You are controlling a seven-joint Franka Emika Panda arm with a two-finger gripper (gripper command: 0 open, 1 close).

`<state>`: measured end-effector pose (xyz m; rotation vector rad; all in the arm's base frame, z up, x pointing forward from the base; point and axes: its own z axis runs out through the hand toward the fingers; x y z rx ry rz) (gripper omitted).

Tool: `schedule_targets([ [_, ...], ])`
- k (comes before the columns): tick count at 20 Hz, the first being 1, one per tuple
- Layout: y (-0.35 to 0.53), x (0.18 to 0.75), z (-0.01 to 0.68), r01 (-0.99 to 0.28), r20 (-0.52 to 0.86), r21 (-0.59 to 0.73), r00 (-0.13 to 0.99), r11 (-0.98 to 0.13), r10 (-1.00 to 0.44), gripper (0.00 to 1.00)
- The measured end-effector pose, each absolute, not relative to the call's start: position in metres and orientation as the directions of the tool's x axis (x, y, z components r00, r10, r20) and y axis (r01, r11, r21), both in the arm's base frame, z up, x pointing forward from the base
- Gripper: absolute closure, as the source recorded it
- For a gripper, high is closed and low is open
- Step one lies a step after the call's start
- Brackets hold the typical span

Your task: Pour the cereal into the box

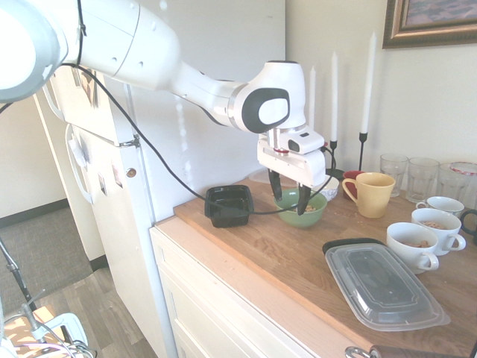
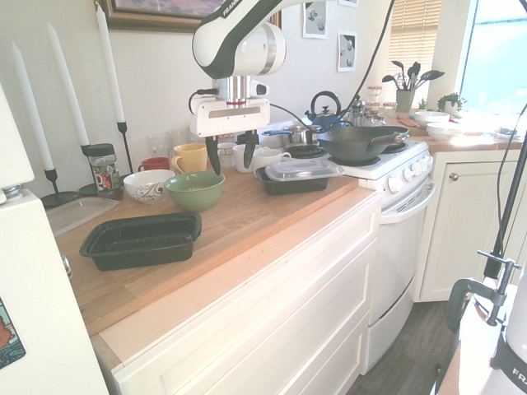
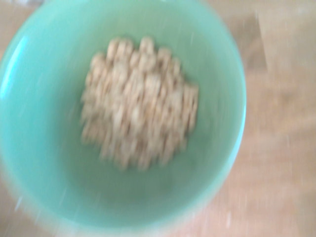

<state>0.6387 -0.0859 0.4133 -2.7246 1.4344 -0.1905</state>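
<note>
Wrist view: cereal point(image 3: 140, 103) blurred, single pieces run together; the green bowl point(image 3: 49, 173) holding it is soft-edged and cut off by the picture's edge. Worktop point(image 3: 276, 163) around it smeared, grain barely readable. First exterior view: the bowl's rim partly hidden behind the fingers point(image 1: 289, 195); cereal inside too small to tell piece from piece. Contents of the white cups point(image 1: 411, 246) point(image 1: 437, 227) likewise too small to name. Red cup point(image 1: 353, 181) mostly hidden behind the yellow mug point(image 1: 370, 195). Framed picture point(image 1: 428, 22) cut off by the top and right edges. Second exterior view: fridge point(image 2: 37, 288) cut off at left.
</note>
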Motion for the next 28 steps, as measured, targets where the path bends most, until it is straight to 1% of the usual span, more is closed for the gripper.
schedule_targets([
  [6, -0.099, 0.683, 0.399, -0.819, 0.075, -0.148, 0.550, -0.555, -0.832, 0.00],
  [9, -0.104, 0.700, 0.384, -0.823, 0.072, -0.145, 0.544, -0.549, -0.836, 0.00],
  [16, -0.114, 0.716, 0.353, -0.837, 0.036, -0.115, 0.535, -0.535, -0.844, 0.00],
  [17, -0.114, 0.717, 0.349, -0.838, 0.034, -0.111, 0.535, -0.535, -0.844, 1.00],
  [28, -0.122, 0.718, 0.341, -0.848, 0.021, -0.114, 0.518, -0.517, -0.855, 1.00],
])
